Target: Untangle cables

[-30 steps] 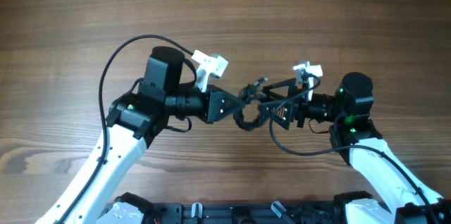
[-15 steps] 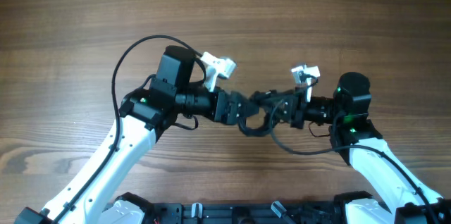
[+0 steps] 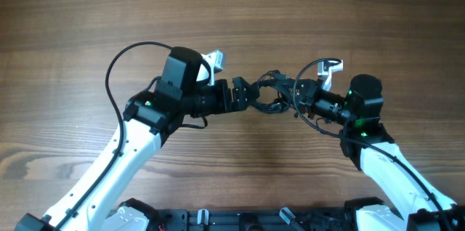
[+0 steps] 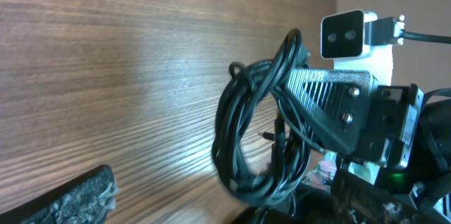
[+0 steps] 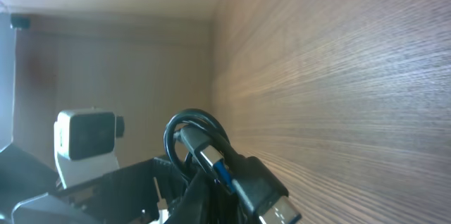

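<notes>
The cables (image 3: 272, 93) are a small knotted bundle of thin black cords held in the air between my two grippers. My right gripper (image 3: 299, 97) is shut on the bundle's right side. In the left wrist view its ribbed finger (image 4: 328, 94) pins the looped cords (image 4: 243, 136). The right wrist view shows the coil (image 5: 190, 127) and two plug ends (image 5: 264, 189) close to the lens. My left gripper (image 3: 247, 94) is open. Its left finger pad (image 4: 77, 196) stands well apart from the loop, which hangs near the other finger.
The wooden table (image 3: 232, 13) lies under both arms. A thin loop of cord (image 3: 323, 128) sags below the right gripper. Each arm's thicker black wire (image 3: 120, 60) arcs over its wrist. White wrist cameras (image 4: 352, 34) (image 5: 84, 146) sit close to the bundle.
The bundle has moved toward the far side. The long loose loop below the right gripper has been drawn up. The left gripper has shifted toward the far side, and its jaws now stand apart.
</notes>
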`<state>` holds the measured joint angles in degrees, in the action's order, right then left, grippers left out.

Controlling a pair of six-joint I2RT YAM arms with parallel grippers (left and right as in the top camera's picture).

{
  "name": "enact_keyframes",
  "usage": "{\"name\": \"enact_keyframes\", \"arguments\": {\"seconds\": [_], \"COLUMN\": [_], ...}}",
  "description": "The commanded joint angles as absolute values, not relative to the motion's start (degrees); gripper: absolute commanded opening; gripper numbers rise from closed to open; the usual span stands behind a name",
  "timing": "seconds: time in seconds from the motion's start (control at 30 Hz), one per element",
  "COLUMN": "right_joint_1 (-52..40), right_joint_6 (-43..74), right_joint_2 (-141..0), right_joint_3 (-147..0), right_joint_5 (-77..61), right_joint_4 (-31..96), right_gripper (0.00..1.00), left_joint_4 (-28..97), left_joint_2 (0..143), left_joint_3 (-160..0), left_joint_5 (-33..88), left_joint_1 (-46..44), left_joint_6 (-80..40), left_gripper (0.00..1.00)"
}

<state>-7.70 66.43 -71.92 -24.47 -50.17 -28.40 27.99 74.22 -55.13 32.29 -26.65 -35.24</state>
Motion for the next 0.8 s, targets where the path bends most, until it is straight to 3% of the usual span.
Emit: {"name": "enact_keyframes", "arguments": {"seconds": [0.0, 0.2, 0.33, 0.47, 0.53, 0.6, 0.67, 0.7, 0.73, 0.77], "right_joint_1": [-7.53, -7.53, -7.51, -7.51, -7.51, -7.51, -7.46, -7.20, -6.72, -6.13], "right_joint_6": [52.86, 38.92, 31.57, 30.81, 30.37, 30.39, 30.35, 30.39, 30.44, 30.57], "right_joint_2": [-71.83, -71.83, -71.83, -71.83, -71.83, -71.83, -71.83, -71.83, -71.83, -71.83], "right_joint_3": [-24.86, -24.86, -24.86, -24.86, -24.86, -24.86, -24.86, -24.86, -24.86, -24.86], "right_joint_5": [-59.72, -72.69, -79.92, -80.77, -82.72, -83.07, -82.98, -82.74, -82.21, -81.58], "right_joint_4": [-31.38, -32.58, -32.77, -33.87, -35.83, -36.84, -36.84, -36.84, -36.82, -36.84], "right_gripper": [0.05, 0.04, 0.06, 0.09, 0.10, 0.10, 0.15, 0.27, 0.50, 0.81], "left_joint_4": [25.54, 25.26, 25.28, 26.52, 28.10, 29.85, 30.70, 30.72, 30.65, 30.65], "left_joint_2": [74.87, 75.02, 75.02, 75.02, 75.02, 75.02, 75.02, 75.02, 75.00, 75.00], "left_joint_3": [-55.51, -55.51, -55.51, -55.51, -55.51, -55.51, -55.51, -55.51, -55.53, -55.53], "left_joint_5": [30.94, 37.65, 37.41, 37.41, 36.93, 35.44, 34.28, 33.95, 33.67, 32.62], "left_joint_1": [-29.50, -36.36, -37.36, -37.32, -37.32, -37.32, -37.32, -37.32, -37.32, -37.30], "left_joint_6": [-36.10, -16.56, -13.65, -11.57, -10.63, -10.68, -10.68, -10.68, -10.68, -10.72], "left_gripper": [0.98, 0.89, 0.57, 0.46, 0.31, 0.05, 0.04, 0.04, 0.04, 0.04]}}
